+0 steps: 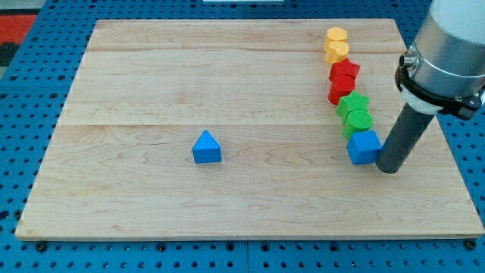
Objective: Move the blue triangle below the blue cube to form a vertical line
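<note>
The blue triangle [206, 148] lies on the wooden board [151, 76], left of centre. The blue cube [364, 147] sits at the view's right, at the bottom end of a column of blocks. My tip [389, 168] is right next to the blue cube, on its right side and slightly lower, touching or nearly touching it. The blue triangle is far to the left of my tip, with about the same height in the view as the cube.
Above the blue cube a slightly slanted column runs upward: two green blocks [355, 111], two red blocks [342, 80], two yellow blocks [336, 44]. The arm's grey body [447, 45] hangs over the board's right edge. A blue pegboard [30, 152] surrounds the board.
</note>
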You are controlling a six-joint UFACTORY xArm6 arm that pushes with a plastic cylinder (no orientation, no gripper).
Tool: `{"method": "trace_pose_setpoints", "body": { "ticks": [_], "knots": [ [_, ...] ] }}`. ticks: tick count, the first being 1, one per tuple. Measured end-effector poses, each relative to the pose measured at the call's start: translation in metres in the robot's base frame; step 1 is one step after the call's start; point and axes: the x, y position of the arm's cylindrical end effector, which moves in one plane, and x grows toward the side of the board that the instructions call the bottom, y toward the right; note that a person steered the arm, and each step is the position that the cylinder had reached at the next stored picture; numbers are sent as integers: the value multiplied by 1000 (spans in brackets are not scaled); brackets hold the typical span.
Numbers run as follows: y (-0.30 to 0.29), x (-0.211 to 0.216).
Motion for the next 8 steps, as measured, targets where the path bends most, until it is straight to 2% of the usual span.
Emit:
{"method": "trace_pose_setpoints", "body": {
  "ticks": [1,2,3,4,5,6,8],
  "knots": [
    [-75,46],
    [-187,43],
    [-287,15],
    [-335,-3],
    [-302,-33],
    [-217,-37],
    [-137,-36]
  ]
}}
